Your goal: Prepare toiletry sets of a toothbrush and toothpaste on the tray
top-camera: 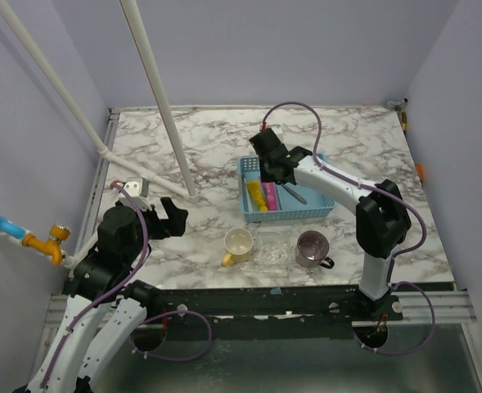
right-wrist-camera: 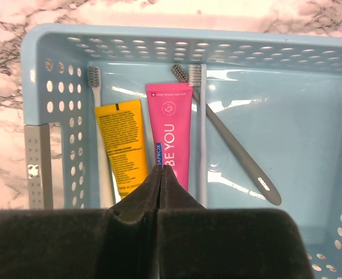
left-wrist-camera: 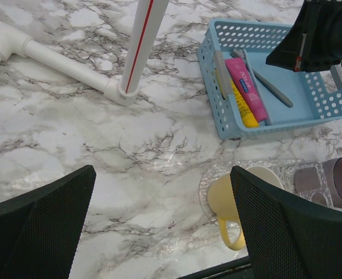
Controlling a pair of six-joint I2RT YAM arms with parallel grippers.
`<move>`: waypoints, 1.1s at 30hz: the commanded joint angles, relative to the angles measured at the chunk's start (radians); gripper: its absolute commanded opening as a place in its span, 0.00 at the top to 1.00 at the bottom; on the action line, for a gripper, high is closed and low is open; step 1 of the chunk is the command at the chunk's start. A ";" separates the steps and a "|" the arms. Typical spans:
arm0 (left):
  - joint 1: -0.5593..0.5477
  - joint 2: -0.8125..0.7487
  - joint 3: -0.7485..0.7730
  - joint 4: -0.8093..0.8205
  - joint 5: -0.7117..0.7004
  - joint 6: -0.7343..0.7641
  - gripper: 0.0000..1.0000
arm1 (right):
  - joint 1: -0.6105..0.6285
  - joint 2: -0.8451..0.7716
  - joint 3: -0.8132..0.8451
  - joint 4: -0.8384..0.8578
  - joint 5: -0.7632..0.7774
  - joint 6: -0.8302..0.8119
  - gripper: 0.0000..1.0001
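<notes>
The pink tube [right-wrist-camera: 169,128], yellow tube [right-wrist-camera: 121,145], grey brush [right-wrist-camera: 234,152], pale blue brush [right-wrist-camera: 201,133] and a whitish brush [right-wrist-camera: 100,139] all lie side by side in the blue basket [right-wrist-camera: 310,139], bristles toward its far wall, likely laid out as stock for easy picking. The right end effector [right-wrist-camera: 161,174] hangs over their near ends with fingers pressed together on nothing, probably lining up on a tube. The left end effector [left-wrist-camera: 159,192] waits high with fingers apart, well clear of the basket. A yellow mug [top-camera: 239,244] and a purple mug [top-camera: 313,248] stand on what looks like a clear tray [top-camera: 272,252], apparently ready to take one set each. The bench [top-camera: 191,155] is glossy grey-veined marble, enclosed by pale lilac walls, with white pipes [top-camera: 155,90] slanting across
</notes>
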 commanded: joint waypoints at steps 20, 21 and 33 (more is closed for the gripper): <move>0.007 -0.006 -0.002 -0.004 0.025 0.008 0.01 | -0.005 0.018 -0.089 -0.018 -0.030 0.084 0.51; 0.008 -0.007 -0.002 -0.004 0.026 0.008 0.01 | -0.005 0.021 -0.092 -0.012 -0.038 0.085 0.51; 0.009 -0.014 -0.003 -0.004 0.026 0.008 0.01 | -0.005 0.064 -0.101 0.006 -0.081 0.091 0.51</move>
